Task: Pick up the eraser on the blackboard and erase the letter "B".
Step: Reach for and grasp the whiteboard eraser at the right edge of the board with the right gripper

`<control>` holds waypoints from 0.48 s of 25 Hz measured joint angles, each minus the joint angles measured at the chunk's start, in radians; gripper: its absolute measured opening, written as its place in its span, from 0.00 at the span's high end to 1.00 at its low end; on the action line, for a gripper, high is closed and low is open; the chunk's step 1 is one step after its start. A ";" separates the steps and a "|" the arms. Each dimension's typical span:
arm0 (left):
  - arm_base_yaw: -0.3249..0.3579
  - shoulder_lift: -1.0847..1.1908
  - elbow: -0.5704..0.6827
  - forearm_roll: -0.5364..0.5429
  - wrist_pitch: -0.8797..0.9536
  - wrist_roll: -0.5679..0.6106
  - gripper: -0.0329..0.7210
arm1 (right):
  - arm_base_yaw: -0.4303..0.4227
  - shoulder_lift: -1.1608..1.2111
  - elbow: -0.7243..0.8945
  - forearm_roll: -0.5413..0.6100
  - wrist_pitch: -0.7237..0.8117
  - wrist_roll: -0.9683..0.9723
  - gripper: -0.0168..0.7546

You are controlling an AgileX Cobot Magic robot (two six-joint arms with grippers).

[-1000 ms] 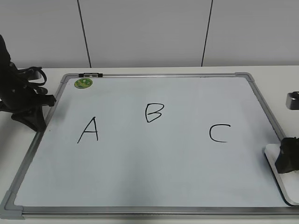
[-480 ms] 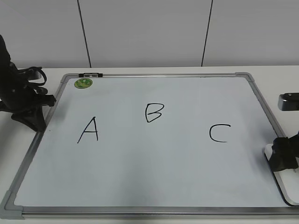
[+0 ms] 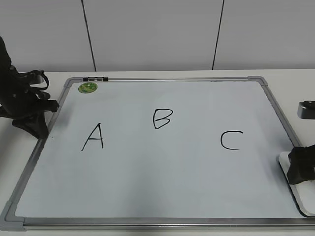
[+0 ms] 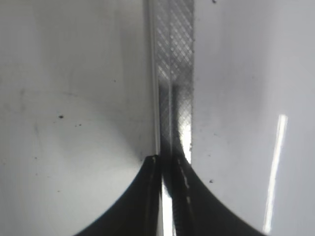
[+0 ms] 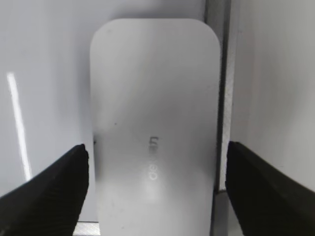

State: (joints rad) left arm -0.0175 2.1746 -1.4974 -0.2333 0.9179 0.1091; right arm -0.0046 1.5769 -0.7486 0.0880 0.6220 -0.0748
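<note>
The blackboard [image 3: 162,167] is a white board in a silver frame lying flat on the table. The letter "B" [image 3: 162,118] is drawn in black at its upper middle. The eraser [image 3: 300,194], a white glossy block, lies on the board's lower right edge. My right gripper [image 3: 301,169] hangs right over it. In the right wrist view the eraser [image 5: 155,123] sits between the open jaws [image 5: 156,147], with a gap on each side. My left gripper [image 3: 39,129] is shut and empty over the board's left frame [image 4: 174,73], its tips [image 4: 167,160] together.
A black "A" [image 3: 93,137] is left of the B and a black "C" [image 3: 231,140] is right of it. A round green magnet [image 3: 87,87] and a black clip [image 3: 95,78] sit at the board's top left corner. A white wall stands behind.
My right gripper has shifted slightly and sits a little lower over the eraser. The left arm and the letters have not moved.
</note>
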 joint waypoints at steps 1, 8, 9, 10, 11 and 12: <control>0.000 0.000 0.000 0.000 0.000 0.000 0.90 | 0.000 0.000 0.000 -0.002 0.000 0.000 0.14; 0.000 0.000 0.000 0.000 0.000 0.000 0.89 | 0.000 0.000 0.000 -0.002 0.000 0.004 0.15; 0.000 0.000 0.000 0.000 0.000 0.000 0.89 | 0.000 0.000 0.000 -0.002 0.000 0.004 0.15; 0.000 0.000 0.000 0.000 0.000 0.000 0.89 | 0.000 0.000 0.000 -0.002 -0.002 0.005 0.15; 0.000 0.000 0.000 0.000 0.000 0.000 0.89 | 0.000 0.000 0.000 -0.002 -0.004 0.005 0.15; 0.000 0.000 0.000 0.000 0.000 0.000 0.89 | 0.000 0.000 0.000 -0.002 -0.004 0.006 0.15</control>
State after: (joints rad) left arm -0.0175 2.1746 -1.4974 -0.2333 0.9179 0.1091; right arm -0.0046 1.5769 -0.7486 0.0863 0.6182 -0.0684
